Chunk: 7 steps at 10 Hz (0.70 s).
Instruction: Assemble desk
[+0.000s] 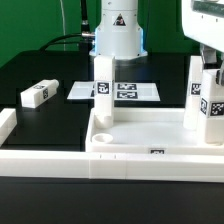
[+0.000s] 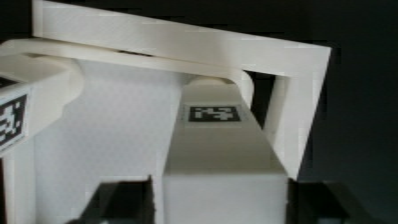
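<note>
The desk top (image 1: 140, 135), a white tray with a raised rim, lies at the front of the exterior view. One white tagged leg (image 1: 103, 88) stands upright at its back left corner, and a second upright leg (image 1: 192, 95) stands near its right end. My gripper (image 1: 211, 66) is shut on a third leg (image 1: 212, 108), held upright over the top's right end. In the wrist view this leg (image 2: 217, 140) runs down between the dark fingers (image 2: 125, 203) toward the desk top (image 2: 107, 110). Its lower end is hidden. A fourth leg (image 1: 35, 95) lies loose on the black table at the exterior view's left.
The marker board (image 1: 130, 91) lies flat behind the desk top. A long white border rail (image 1: 40, 160) runs along the front left. The robot's base (image 1: 118, 35) stands at the back centre, with cables beside it.
</note>
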Motion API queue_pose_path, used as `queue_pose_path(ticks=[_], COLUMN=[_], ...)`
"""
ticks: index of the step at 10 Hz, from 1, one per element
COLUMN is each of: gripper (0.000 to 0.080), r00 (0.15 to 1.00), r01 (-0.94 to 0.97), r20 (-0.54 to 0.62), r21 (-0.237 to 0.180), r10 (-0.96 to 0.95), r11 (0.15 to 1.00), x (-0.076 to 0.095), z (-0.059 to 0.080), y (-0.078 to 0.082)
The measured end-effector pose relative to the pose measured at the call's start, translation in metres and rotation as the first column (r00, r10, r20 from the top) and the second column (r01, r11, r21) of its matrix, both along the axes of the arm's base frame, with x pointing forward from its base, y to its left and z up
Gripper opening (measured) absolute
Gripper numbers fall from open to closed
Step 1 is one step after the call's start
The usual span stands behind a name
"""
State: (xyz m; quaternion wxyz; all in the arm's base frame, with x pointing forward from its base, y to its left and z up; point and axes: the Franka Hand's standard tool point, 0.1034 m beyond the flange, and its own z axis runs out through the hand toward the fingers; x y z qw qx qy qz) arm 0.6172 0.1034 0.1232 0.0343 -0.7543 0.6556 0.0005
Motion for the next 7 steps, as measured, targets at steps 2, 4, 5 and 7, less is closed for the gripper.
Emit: queue_pose_path(ticks=[2,4,5,7], gripper=[0.0485,0.064,0.064,0.0648], r00=[0.998,0.981,0.97,0.926], r01=[-0.058,-0.193,-0.243,-0.376], r20=[0.003,0.009,0.011,0.014], r21=[-0.002,-0.011,-0.014,-0.024], r10=[0.058,0.193,0.244,0.376], r11=[0.998,0.981,0.97,0.926], x=[0.0002,0.0,0.0,-0.0001], z=[0.0005,0.0001,0.0001,0.0], y=[-0.0003,-0.0008,-0.0009,-0.0016])
